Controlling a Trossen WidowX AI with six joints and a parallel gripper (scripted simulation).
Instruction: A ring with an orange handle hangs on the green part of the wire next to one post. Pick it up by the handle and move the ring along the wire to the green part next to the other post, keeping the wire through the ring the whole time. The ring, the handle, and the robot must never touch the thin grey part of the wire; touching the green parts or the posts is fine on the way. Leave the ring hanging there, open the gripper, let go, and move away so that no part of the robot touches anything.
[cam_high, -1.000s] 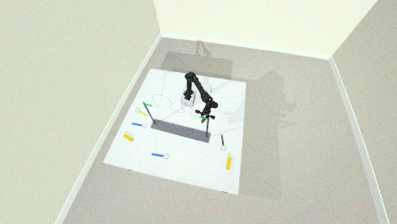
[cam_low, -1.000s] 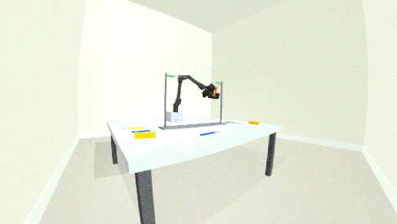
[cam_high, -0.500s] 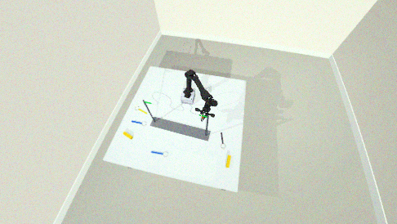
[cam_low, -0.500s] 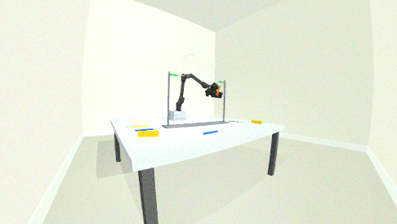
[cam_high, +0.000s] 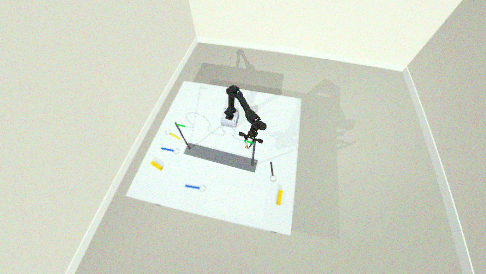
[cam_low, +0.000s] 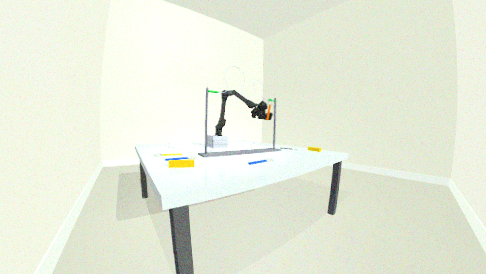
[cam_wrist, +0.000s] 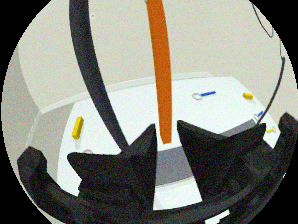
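The orange handle (cam_high: 247, 146) (cam_low: 268, 111) (cam_wrist: 160, 60) hangs below the green part (cam_high: 249, 142) (cam_low: 271, 100) beside the right post (cam_high: 253, 154) (cam_low: 274, 127) (cam_wrist: 82, 40). The ring is too small to make out in the top and exterior views and out of frame in the wrist view. My gripper (cam_high: 248, 140) (cam_low: 270, 115) (cam_wrist: 166, 125) is partly open, its fingertips on either side of the handle's lower end, with a gap showing on both sides. The other green part (cam_high: 181, 125) (cam_low: 213, 91) (cam_wrist: 283, 59) is at the left post (cam_high: 183, 136) (cam_low: 206, 122) (cam_wrist: 273, 95).
The thin grey wire (cam_low: 234, 67) arches faintly between the posts. Both posts stand on a dark base plate (cam_high: 220, 157) (cam_low: 240, 152) (cam_wrist: 172, 167). Yellow blocks (cam_high: 279, 197) (cam_low: 181, 163) (cam_wrist: 77, 127) and small ringed sticks, blue (cam_high: 192, 186) (cam_low: 258, 162), yellow and black, lie on the table.
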